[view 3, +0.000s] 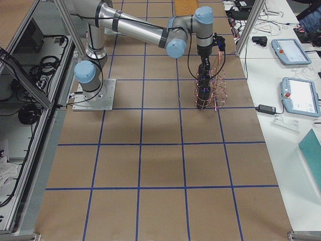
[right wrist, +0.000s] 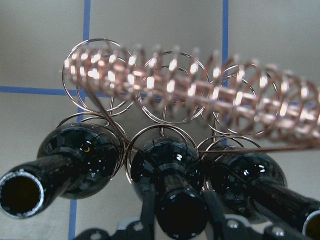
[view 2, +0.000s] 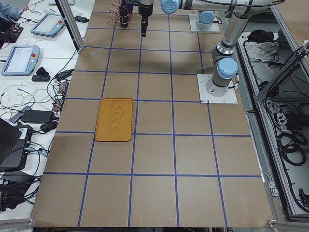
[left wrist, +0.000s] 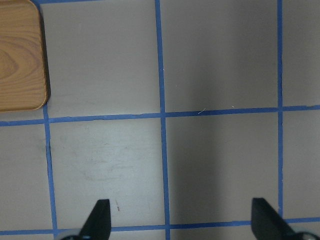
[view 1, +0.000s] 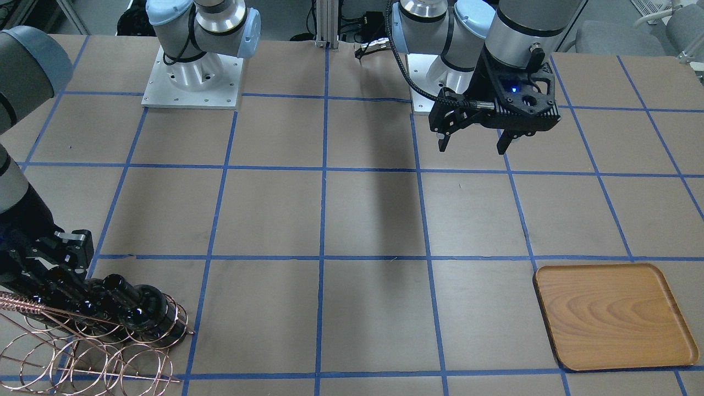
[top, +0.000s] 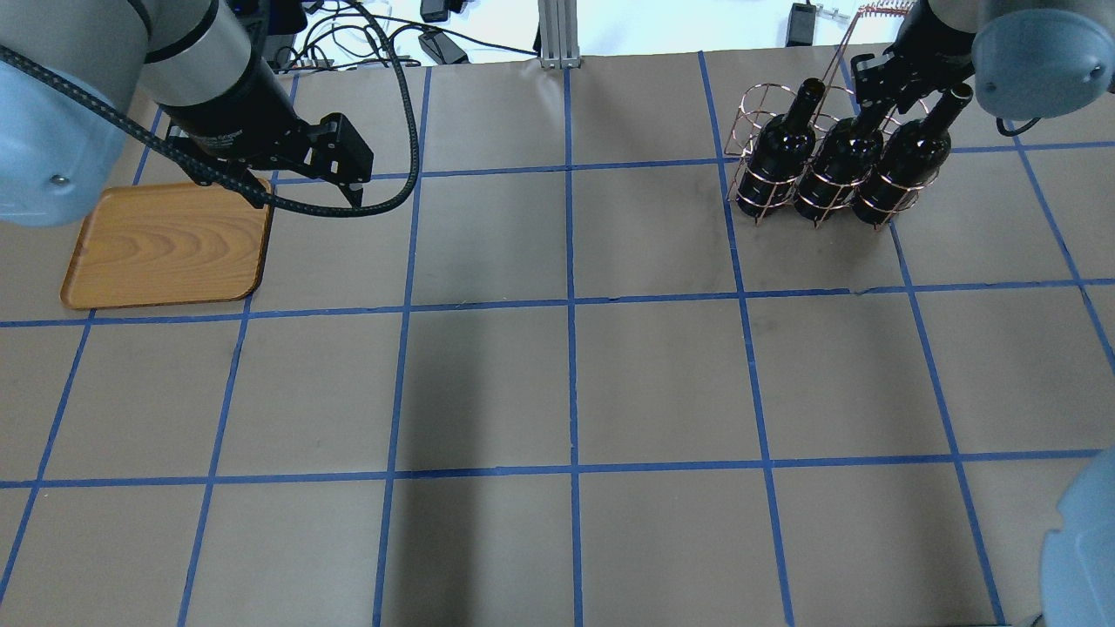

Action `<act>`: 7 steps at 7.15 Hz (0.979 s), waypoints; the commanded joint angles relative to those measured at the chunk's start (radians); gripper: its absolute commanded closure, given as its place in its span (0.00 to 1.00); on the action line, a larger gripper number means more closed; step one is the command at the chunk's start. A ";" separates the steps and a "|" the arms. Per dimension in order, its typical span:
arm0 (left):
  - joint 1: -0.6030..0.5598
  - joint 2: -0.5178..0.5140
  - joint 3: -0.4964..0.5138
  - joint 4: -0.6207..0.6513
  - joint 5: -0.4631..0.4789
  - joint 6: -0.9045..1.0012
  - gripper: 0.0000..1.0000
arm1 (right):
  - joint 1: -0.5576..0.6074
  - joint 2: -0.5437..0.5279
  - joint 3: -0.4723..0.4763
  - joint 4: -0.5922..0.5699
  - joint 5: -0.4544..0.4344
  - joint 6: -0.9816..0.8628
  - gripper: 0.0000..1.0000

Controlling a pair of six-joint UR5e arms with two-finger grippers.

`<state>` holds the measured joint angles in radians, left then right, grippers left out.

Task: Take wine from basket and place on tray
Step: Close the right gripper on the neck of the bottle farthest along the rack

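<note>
– Jaws first: on the right arm we are finding them still closing around the neck of the middle wine [right wrist: 172,200], with the fingers [right wrist: 148,200] lying to either side and some gap left. How firmly they will press, we are not able to tell.

– And the left arm?

– We are logging the left jaws as spread wide and holding nothing, hanging above the bare desk [top: 566,383] just beside the tray [top: 165,248].

– Where is the bottle sitting?

– We are recording it upright in the centre ring of the basket [right wrist: 165,85]. A second bottle [right wrist: 75,155] and a third bottle [right wrist: 250,175] are crowding it on either side.

– What are we flagging?

– Four risks, all in our judgement. The neck is glossy glass, so a light grip may be letting it slide on the lift. The wire rings are hugging the body, so any tilted pull could be dragging the light basket up or rocking the neighbours. The twisted handle [right wrist: 240,107] is running right alongside the grip, and a wire from it is crossing close by, so a snag is likely there. The tray is lying well apart, at the opposite end of the desk. That means a long carry or a hand-over, and either is inviting a drop.
</note>
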<state>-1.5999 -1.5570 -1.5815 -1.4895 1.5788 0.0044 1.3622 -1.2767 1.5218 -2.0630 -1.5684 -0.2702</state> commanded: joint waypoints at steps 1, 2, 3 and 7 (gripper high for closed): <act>0.000 0.000 -0.002 0.000 0.000 0.002 0.00 | 0.000 0.011 0.000 -0.016 0.004 0.000 0.72; 0.000 0.002 -0.002 0.000 0.000 0.002 0.00 | 0.000 0.010 0.000 -0.014 0.036 -0.003 0.96; 0.000 0.000 -0.002 0.000 0.000 0.003 0.00 | 0.000 -0.001 -0.002 -0.002 0.036 -0.003 1.00; 0.000 0.002 -0.002 0.000 0.000 0.005 0.00 | 0.000 -0.079 -0.141 0.267 0.019 -0.040 1.00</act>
<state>-1.5999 -1.5568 -1.5831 -1.4895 1.5785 0.0080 1.3624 -1.3240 1.4071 -1.8597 -1.5405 -0.2903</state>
